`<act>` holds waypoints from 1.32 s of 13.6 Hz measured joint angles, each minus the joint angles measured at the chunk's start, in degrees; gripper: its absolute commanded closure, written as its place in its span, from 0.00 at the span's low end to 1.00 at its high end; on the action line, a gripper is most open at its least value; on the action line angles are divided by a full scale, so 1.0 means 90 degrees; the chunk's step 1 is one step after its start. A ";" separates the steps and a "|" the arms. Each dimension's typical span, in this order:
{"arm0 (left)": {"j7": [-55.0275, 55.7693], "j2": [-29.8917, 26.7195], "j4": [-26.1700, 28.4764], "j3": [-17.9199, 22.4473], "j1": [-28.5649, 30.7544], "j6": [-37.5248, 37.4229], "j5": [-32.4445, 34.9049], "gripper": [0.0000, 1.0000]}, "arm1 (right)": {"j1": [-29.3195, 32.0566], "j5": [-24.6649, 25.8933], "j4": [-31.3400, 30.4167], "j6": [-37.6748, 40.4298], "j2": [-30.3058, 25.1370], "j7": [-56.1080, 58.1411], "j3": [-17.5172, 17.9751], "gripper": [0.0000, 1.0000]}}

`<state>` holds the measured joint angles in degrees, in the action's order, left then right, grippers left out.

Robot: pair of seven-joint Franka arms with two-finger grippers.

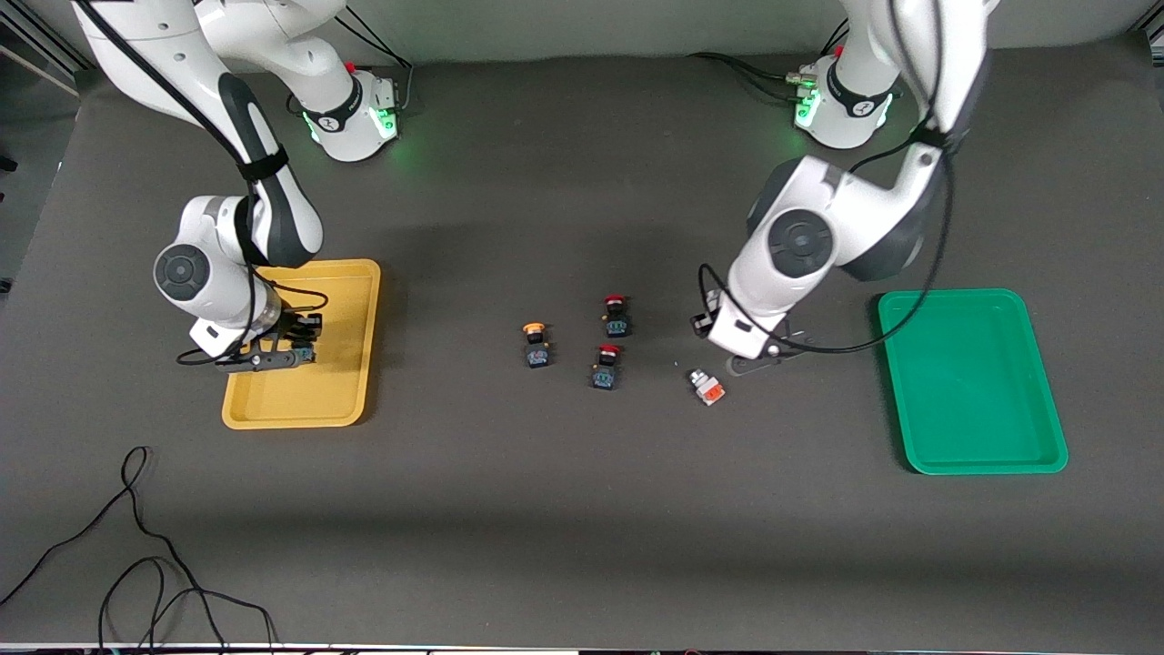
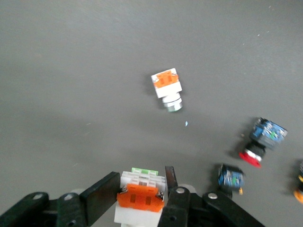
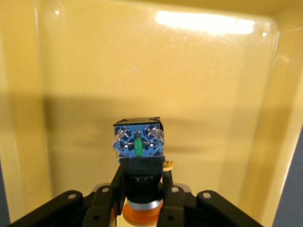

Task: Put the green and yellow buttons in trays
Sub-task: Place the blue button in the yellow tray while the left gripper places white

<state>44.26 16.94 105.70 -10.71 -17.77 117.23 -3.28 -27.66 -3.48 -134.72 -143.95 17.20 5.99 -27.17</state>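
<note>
The right gripper [image 1: 289, 348] hung over the yellow tray [image 1: 350, 309], which lay toward the right arm's end of the table. Its fingers [image 3: 166, 187] were pinching a black switch [image 3: 138, 151] with a yellow-orange cap, the blue terminal end pointing sideways out past the fingers; whether the switch touched the floor could not be told.

The left gripper [image 2: 142, 189] was over bare table between the loose switches and the green tray [image 1: 1046, 364], which lay toward the left arm's end. Its fingers [image 2: 102, 189] were clamped on a white switch [image 2: 140, 201] with an orange face, seen clearly only in the left wrist view.

A second white switch [image 1: 706, 386] with a silver top and orange face lay on its side on the table, just beside the left gripper and nearer to the front camera than it.

Three black switches lay near the middle of the table. The one with a yellow-orange cap [image 1: 536, 346] was closest to the yellow tray, though well apart from it. Two red-capped switches sat beside it toward the left arm's end: one [image 1: 617, 316] farther from the front camera, the other [image 1: 607, 366] nearer.

A loose black cable [image 1: 136, 564] lay on the table at the edge nearest the camera, toward the right arm's end.
</note>
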 measured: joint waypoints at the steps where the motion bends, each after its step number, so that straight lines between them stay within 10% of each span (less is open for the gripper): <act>1: -0.0371 -0.0095 -0.0208 0.0006 0.0144 -0.0412 -0.0018 1.00 | -0.0005 -0.0080 0.0000 -0.0013 0.0047 0.0000 0.0005 1.00; 9: -0.5363 -0.0142 -0.0723 0.0137 0.3076 -0.1694 0.0474 1.00 | -0.0031 -0.1105 0.0004 -0.0058 0.0144 0.0000 0.0288 1.00; 11: -0.5618 -0.0034 -0.0722 0.0135 0.3368 -0.1627 0.0814 1.00 | -0.0061 -0.1232 0.0004 -0.0214 0.0207 0.0000 0.0408 0.24; 12: -0.5612 0.0096 -0.0711 0.0135 0.3425 -0.1414 0.0960 1.00 | -0.0068 -0.1248 0.0006 -0.0265 0.0252 0.0000 0.0417 0.01; 18: -0.4879 0.1615 -0.0510 0.0168 0.3637 0.0392 0.1325 1.00 | -0.0070 -0.1299 0.0186 0.0011 0.0102 -0.0006 0.0416 0.00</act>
<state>0.35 31.47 101.11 -9.20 14.96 120.76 8.64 -28.29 -15.17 -133.05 -143.85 18.12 5.94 -23.43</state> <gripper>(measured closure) 0.546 0.119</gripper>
